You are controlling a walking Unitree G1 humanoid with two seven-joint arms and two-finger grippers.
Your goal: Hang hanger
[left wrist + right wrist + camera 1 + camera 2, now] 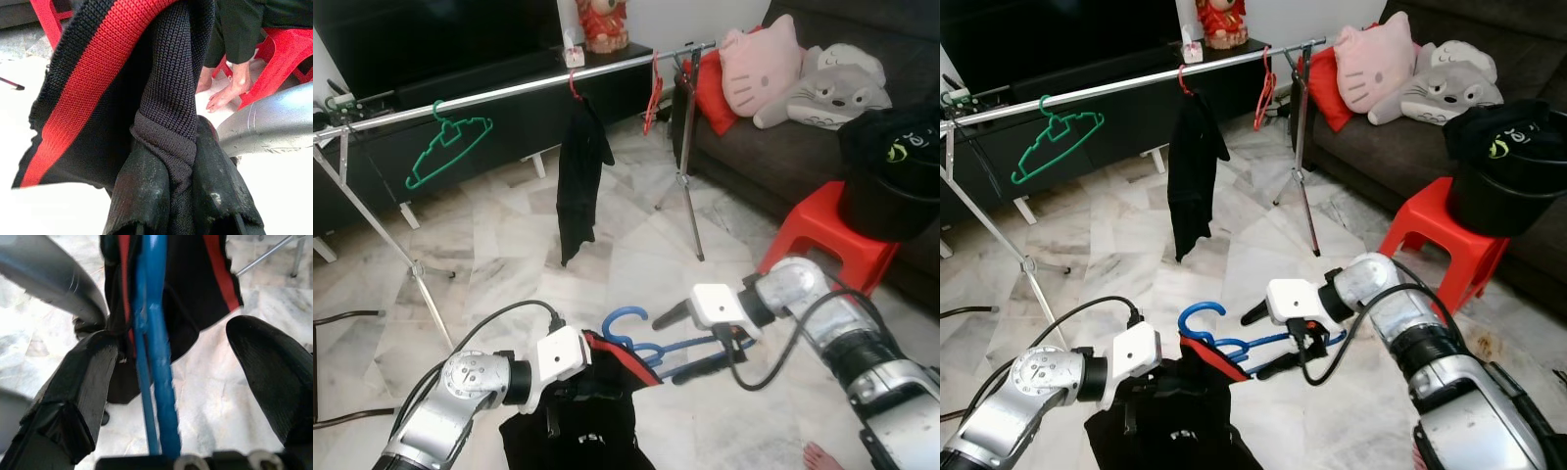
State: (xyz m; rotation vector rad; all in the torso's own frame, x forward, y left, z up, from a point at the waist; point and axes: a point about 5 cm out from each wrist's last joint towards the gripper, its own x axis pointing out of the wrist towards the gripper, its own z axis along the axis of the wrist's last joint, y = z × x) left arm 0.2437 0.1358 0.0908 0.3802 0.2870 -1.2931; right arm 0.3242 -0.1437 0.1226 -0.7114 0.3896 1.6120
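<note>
Left eye view: clothes rail [509, 91] runs across the room at about 11 to 1 o'clock, well apart from both arms.
Rail load (largest first): black garment [579, 171] on a red hanger near the middle; green hanger [448, 147] bare toward 11 o'clock; another red hanger [652, 95] toward 1 o'clock.
Held shirt: black shirt with red trim [576, 421] hangs at 6 o'clock, low in front.
Left gripper [181, 191]: fingers closed tight on the knit edge of that shirt.
Blue hanger [651, 345]: hook curls up at 12 o'clock from the shirt; long axis lies roughly level, running toward 3 o'clock.
Right gripper [171, 377]: fingers spread wide, the blue bar between them (no pad clearly pressing it).
Key relation: my judgement is that the right arm is nearer the hanger, rail up and away at 12 o'clock.
</note>
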